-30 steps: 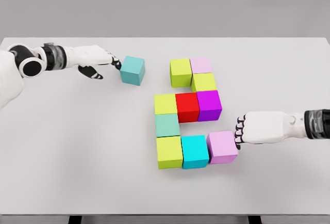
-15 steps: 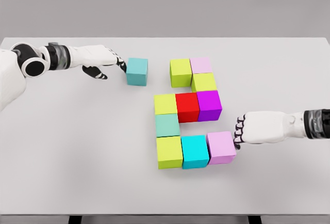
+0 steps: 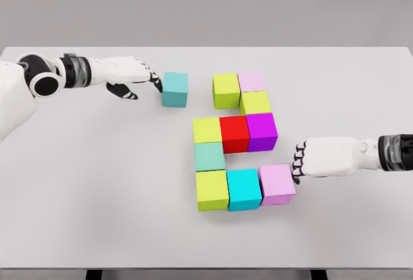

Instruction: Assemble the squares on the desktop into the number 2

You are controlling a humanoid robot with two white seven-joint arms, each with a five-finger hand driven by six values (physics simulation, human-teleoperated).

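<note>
1. The teal block (image 3: 175, 90) has slid to the right since the earlier picture. It now sits closer to the lime block (image 3: 226, 90) at the top of the group, with a gap between them.
2. The left hand (image 3: 129, 73) came along with it.
3. All the blocks are smooth, plain cubes on a flat white tabletop (image 3: 97, 183).
4. The left hand has its fingers stretched out flat, holding nothing. The fingertips touch the teal block's left side.
5. The right hand (image 3: 322, 159) has its fingers bent down, not gripping. Its fingertips rest against the right side of the pink block (image 3: 278, 184), far below the lime block.
6. The other blocks sit packed together below and beside the lime block.
</note>
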